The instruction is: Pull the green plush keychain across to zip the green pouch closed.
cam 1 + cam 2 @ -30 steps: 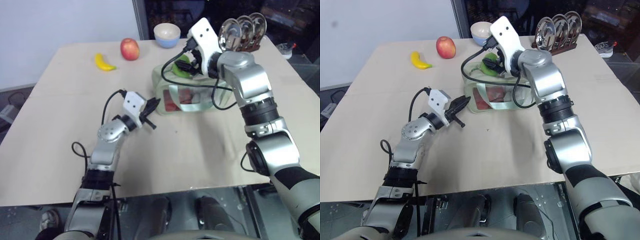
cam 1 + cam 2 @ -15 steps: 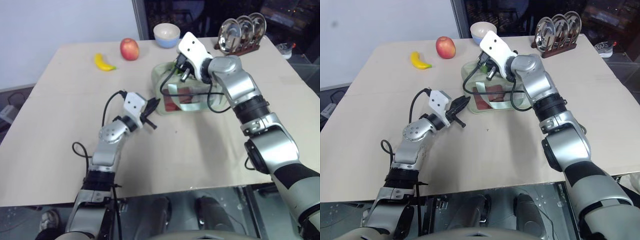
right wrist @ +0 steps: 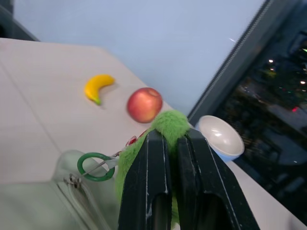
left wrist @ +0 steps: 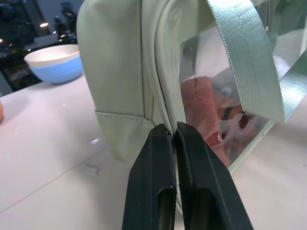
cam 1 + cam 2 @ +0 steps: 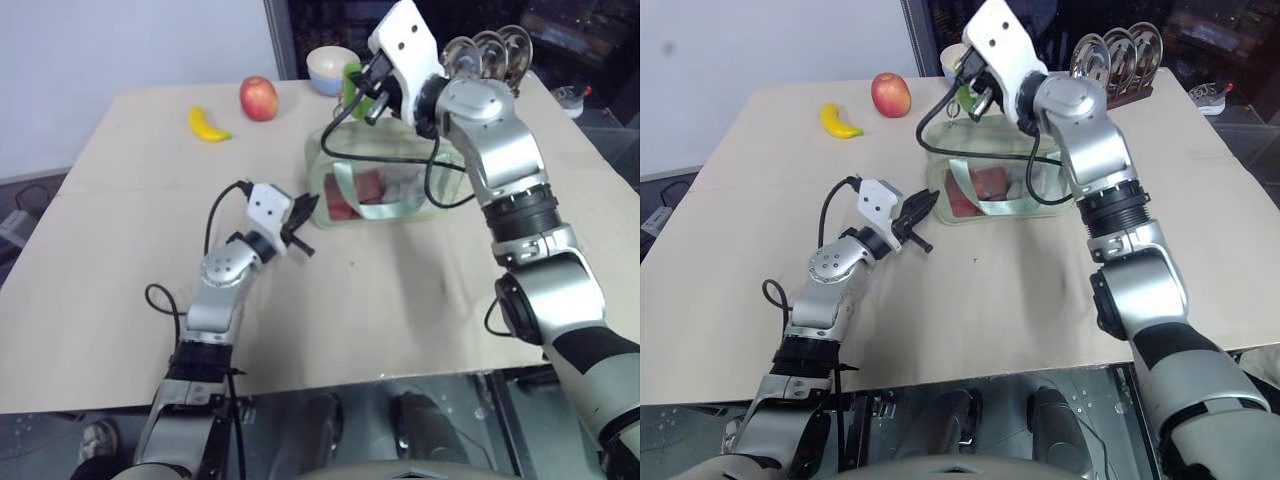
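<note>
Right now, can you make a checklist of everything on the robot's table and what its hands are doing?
Surface: tan table, bare in front.
Job's things: green pouch standing mid-table; fuzzy green keychain lifted above it.
Clutter: banana, apple, bowl, rack of metal plates.
Grippers: right gripper shut on keychain; left gripper shut, pinching the pouch's edge.
Cables: black wires on both wrists.
Surroundings: pale wall, dark window.
</note>
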Motion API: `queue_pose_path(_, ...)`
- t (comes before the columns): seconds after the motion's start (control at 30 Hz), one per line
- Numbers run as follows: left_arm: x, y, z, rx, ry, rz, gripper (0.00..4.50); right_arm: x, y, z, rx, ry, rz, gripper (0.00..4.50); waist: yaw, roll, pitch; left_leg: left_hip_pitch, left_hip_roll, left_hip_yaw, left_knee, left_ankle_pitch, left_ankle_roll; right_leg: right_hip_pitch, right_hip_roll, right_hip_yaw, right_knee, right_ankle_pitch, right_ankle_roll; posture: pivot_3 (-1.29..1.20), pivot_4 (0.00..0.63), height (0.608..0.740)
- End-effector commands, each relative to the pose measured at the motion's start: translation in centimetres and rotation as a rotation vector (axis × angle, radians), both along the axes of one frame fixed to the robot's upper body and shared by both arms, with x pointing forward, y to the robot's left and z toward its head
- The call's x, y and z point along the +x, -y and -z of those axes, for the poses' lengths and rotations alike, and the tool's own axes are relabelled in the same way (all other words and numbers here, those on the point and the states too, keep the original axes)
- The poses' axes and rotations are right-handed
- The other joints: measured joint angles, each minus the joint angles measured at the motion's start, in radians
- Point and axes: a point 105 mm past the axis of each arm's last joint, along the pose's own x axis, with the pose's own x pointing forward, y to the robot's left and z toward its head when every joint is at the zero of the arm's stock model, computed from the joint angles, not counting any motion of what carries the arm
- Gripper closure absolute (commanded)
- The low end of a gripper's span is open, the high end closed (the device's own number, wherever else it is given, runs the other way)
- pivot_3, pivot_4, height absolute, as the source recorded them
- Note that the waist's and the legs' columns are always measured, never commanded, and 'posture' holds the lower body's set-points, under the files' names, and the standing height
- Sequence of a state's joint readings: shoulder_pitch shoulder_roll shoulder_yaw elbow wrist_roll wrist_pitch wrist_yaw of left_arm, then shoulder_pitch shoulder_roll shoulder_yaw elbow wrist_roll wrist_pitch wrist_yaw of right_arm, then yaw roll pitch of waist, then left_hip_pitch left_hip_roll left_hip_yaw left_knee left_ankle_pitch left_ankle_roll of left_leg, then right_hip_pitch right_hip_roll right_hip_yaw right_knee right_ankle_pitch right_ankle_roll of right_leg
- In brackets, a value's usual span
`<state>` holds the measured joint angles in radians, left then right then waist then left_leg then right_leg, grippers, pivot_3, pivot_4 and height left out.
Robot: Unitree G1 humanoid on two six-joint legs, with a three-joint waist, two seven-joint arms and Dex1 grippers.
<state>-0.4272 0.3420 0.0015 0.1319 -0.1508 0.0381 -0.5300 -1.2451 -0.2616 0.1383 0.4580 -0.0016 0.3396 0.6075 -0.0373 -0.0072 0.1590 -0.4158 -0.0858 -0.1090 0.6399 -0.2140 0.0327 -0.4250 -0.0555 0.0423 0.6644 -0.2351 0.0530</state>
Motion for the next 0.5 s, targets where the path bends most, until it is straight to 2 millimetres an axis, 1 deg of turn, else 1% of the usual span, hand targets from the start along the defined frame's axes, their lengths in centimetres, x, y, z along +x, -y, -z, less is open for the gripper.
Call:
queue_pose_path(0.03,0.3,-1.7,1.4,-0.022,-0.065,-0.088,4.5,-0.6,3.9,-5.9,0.118,0.195,0.137,4.46,0.0,0.0,0.0,0.0,0.0,0.0,0.0,0.0,0.0,0.0,0.0,0.0,0.0,0.0,0.0,0.0,0.15,0.74)
queue_pose_path(0.1,0.4,-2.2,1.5,-0.041,-0.078,-0.113,4.5,0.2,5.8,-5.4,0.126,0.184,0.212,4.46,0.0,0.0,0.0,0.0,0.0,0.0,0.0,0.0,0.0,0.0,0.0,0.0,0.0,0.0,0.0,0.0,0.15,0.74)
queue_pose_path(0.2,0.4,-2.8,1.6,-0.065,-0.09,-0.142,4.5,1.3,8.7,-4.2,0.105,0.183,0.331,4.46,0.0,0.0,0.0,0.0,0.0,0.0,0.0,0.0,0.0,0.0,0.0,0.0,0.0,0.0,0.0,0.0,0.15,0.74)
queue_pose_path(0.27,0.4,-3.2,1.7,-0.072,-0.096,-0.158,4.5,1.9,10.6,-3.4,0.12,0.165,0.4,4.46,0.001,0.0,0.0,0.0,0.0,0.0,0.0,0.0,0.0,0.0,0.0,0.0,0.0,0.0,0.0,0.0,0.15,0.74)
queue_pose_path(0.33,0.5,-3.6,1.8,-0.073,-0.1,-0.178,4.5,2.2,12.3,-2.8,0.131,0.154,0.459,4.46,0.0,0.0,0.0,0.0,0.0,0.001,0.0,0.0,0.0,0.0,0.0,0.001,0.0,0.0,0.0,0.0,0.15,0.74)
queue_pose_path(0.4,0.5,-3.9,1.9,-0.066,-0.1,-0.194,4.5,2.5,14.5,-2.0,0.153,0.144,0.54,4.46,-0.005,0.0,0.0,0.001,0.001,0.002,-0.001,0.0,0.0,0.0,0.0,0.002,0.0,0.0,0.0,0.0,0.15,0.74)
queue_pose_path(0.43,0.5,-4.0,1.9,-0.06,-0.099,-0.198,4.5,2.6,15.2,-1.7,0.16,0.139,0.564,4.46,-0.006,0.0,0.0,0.002,0.001,0.003,-0.001,0.0,0.0,0.0,0.001,0.002,0.0,0.0,0.0,0.0,0.15,0.74)
queue_pose_path(0.5,0.6,-4.2,1.8,-0.068,-0.098,-0.21,4.5,2.7,16.6,-0.1,0.181,0.104,0.622,4.46,-0.006,0.0,0.0,0.002,0.002,0.003,-0.001,0.0,0.0,0.0,0.001,0.003,0.001,0.0,0.0,0.0,0.15,0.74)
